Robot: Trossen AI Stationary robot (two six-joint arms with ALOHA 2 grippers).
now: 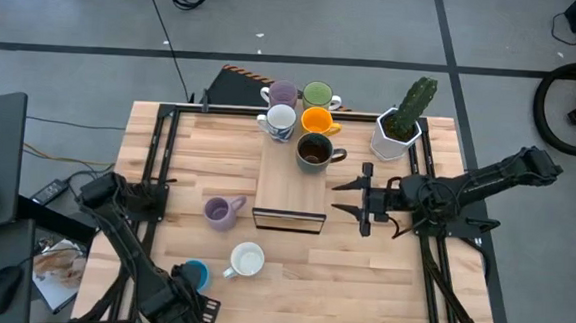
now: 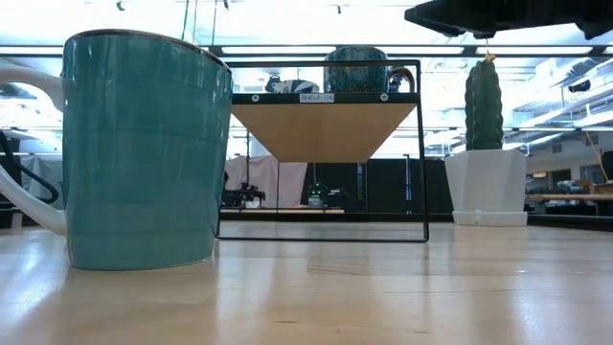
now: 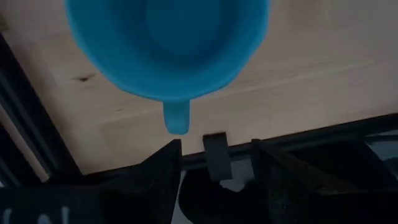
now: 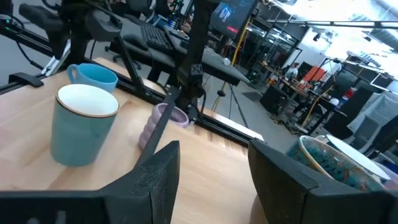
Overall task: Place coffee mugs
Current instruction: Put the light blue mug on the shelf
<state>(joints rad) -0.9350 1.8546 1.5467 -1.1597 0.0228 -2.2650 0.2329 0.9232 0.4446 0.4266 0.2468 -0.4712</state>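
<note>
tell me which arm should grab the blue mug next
Left. Its gripper hangs open right over the blue mug at the table's near left edge. The right gripper sits open across the table, beside the shelf.

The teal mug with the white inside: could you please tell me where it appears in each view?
High view: the teal mug stands low in the middle, in front of the shelf.
Low view: it fills the left side.
Left wrist view: not in it.
Right wrist view: at the left.
Shared landmark: the blue mug stands next to it, and shows in both wrist views.
</note>
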